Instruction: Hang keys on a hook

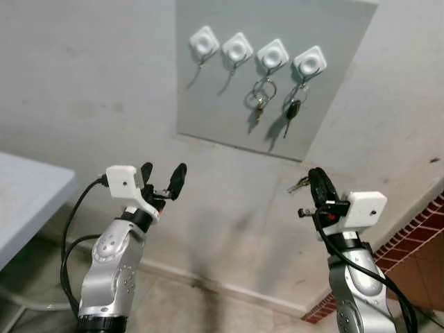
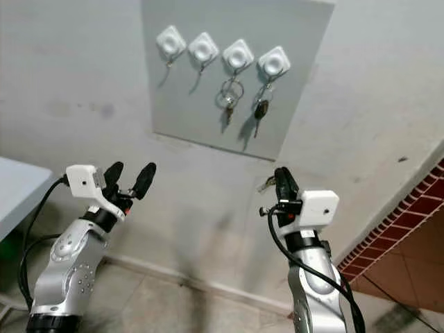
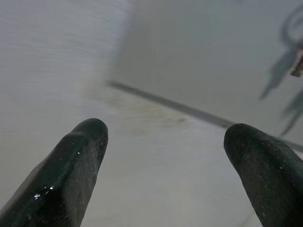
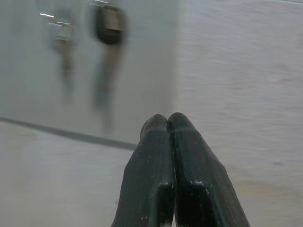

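A grey board on the wall carries a row of white hooks. The two left hooks are bare. A silver key bunch hangs from the third hook, and a black-headed key from the fourth. My right gripper is raised below the board's right corner. It is shut, and a small silver key sticks out beside its tip. The right wrist view shows its fingertips pressed together, with the hanging black-headed key blurred ahead. My left gripper is open and empty, below the board's left side.
A pale table corner juts in at the left, level with my left arm. A red brick surface runs along the lower right. The light wall meets the floor at a skirting between my two arms.
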Motion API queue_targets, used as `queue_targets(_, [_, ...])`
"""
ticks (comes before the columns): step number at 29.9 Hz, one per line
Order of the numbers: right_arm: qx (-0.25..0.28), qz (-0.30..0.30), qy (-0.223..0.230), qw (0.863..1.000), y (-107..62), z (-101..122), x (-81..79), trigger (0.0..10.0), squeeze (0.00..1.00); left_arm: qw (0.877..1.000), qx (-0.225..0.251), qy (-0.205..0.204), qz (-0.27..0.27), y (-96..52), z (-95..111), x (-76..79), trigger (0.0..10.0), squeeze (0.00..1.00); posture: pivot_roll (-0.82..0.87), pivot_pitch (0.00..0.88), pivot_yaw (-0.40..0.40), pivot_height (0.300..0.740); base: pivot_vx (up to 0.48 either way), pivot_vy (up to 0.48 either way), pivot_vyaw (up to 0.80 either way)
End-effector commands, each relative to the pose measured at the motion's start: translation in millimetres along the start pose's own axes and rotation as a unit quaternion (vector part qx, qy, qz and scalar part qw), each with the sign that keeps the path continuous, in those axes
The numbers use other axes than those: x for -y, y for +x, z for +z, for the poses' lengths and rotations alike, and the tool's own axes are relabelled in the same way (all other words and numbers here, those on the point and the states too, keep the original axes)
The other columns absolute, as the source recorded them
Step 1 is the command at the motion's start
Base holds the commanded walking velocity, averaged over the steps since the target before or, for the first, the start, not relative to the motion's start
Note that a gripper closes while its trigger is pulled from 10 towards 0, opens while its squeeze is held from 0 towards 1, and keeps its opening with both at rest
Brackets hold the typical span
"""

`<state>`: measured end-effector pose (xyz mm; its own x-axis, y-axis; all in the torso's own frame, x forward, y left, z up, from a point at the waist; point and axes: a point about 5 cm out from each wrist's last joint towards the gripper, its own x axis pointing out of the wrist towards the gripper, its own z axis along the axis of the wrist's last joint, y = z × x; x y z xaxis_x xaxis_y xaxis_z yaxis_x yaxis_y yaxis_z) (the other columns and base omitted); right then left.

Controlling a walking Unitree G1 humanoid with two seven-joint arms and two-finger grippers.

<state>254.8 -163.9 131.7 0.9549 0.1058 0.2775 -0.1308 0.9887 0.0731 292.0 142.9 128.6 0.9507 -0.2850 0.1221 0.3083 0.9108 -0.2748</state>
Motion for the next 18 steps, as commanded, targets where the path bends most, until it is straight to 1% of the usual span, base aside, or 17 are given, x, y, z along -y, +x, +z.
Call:
queue_targets(1, [0.007,-0.011,-0.008,1.000,-0.5,5,8.0,10.0,0.00,1.000,-0.003,0.012,-0.011,3.1,1,9.0,10.0,0.00,0.00,0.000,-0.068,0.740,0.000,0.000,0.00])
queue_targets(3, [0.005,-0.010,-0.008,1.000,-0.1,5,7.5,10.0,0.00,1.000,0.008,0.003,-0.014,3.2,1,10.5,10.0,0.00,0.00,0.000,-0.068,0.740,0.000,0.000,0.00])
queue_targets(9, [0.002,-0.004,-0.009,1.000,0.1,4,6.6,10.0,0.00,1.000,0.005,0.010,-0.010,3.1,1,11.7,10.0,0.00,0.00,0.000,-0.067,0.740,0.000,0.000,0.00])
queue_targets(14, [-0.001,0.016,-0.012,1.000,4.2,5,4.8,10.0,0.00,1.000,0.007,0.009,-0.016,4.8,1,17.5,10.0,0.00,0.00,0.000,-0.067,0.740,0.000,0.000,0.00])
queue_targets(15, [-0.001,0.017,-0.012,1.000,4.7,5,4.7,10.0,0.00,1.000,0.007,0.010,-0.019,5.1,2,18.8,10.0,0.00,0.00,0.000,-0.067,0.740,0.000,0.000,0.00])
queue_targets(16, [0.002,0.030,-0.011,0.999,8.1,6,3.1,10.0,0.00,0.999,0.010,0.027,-0.037,6.2,4,25.3,10.0,0.00,0.00,0.000,-0.067,0.740,0.000,0.000,0.00])
queue_targets(18, [0.004,0.040,-0.009,0.999,10.0,8,1.3,10.0,0.00,0.998,0.012,0.032,-0.045,6.3,5,27.9,10.0,0.00,0.00,0.003,-0.065,0.740,0.000,0.000,0.00])
